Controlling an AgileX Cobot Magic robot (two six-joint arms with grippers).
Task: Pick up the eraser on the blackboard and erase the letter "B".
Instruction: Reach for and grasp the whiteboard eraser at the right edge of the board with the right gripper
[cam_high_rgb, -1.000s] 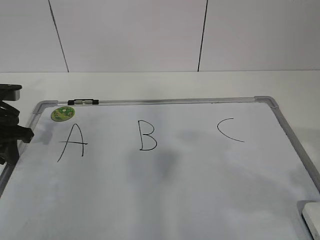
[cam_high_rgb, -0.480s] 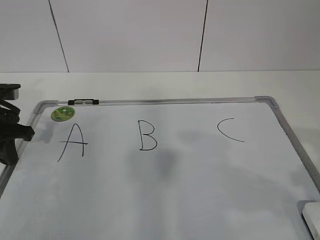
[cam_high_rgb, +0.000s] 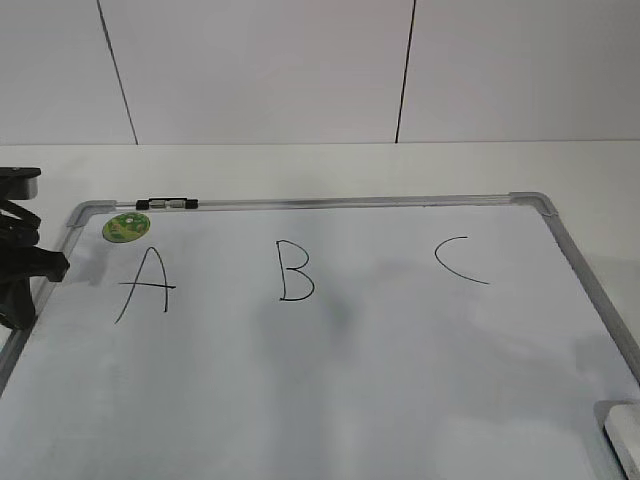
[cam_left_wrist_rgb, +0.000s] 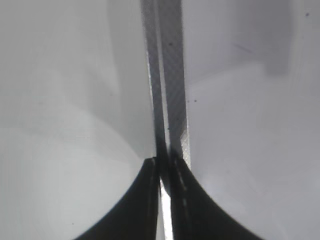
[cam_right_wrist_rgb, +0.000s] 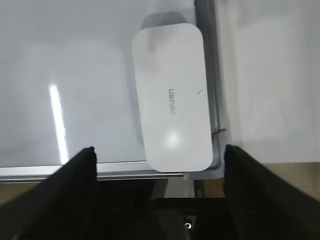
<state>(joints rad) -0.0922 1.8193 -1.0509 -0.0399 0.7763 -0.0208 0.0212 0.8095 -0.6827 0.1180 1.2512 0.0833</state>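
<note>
The blackboard (cam_high_rgb: 350, 202) is a white board with a silver frame, lying flat with black letters on it. The letter "B" (cam_high_rgb: 295, 270) stands between an "A" (cam_high_rgb: 145, 283) and a "C" (cam_high_rgb: 460, 260). The eraser (cam_high_rgb: 625, 435) is a white block in the board's near right corner, cut off by the frame edge. In the right wrist view the eraser (cam_right_wrist_rgb: 171, 117) lies flat beside the board's frame (cam_right_wrist_rgb: 75, 170). My right gripper (cam_right_wrist_rgb: 159, 160) is open and hangs above the eraser's near end, not touching it. My left gripper (cam_left_wrist_rgb: 161, 167) is shut over the board's left frame (cam_left_wrist_rgb: 170, 75); it also shows in the exterior view (cam_high_rgb: 20, 275).
A small round green magnet (cam_high_rgb: 125, 228) sits at the board's far left corner. A black and silver clip (cam_high_rgb: 168, 204) is on the far frame. A white table (cam_high_rgb: 300, 165) and a white wall lie behind the board.
A faint shadow has deepened over the board's lower right, near the eraser. The left arm and the eraser have not visibly moved.
</note>
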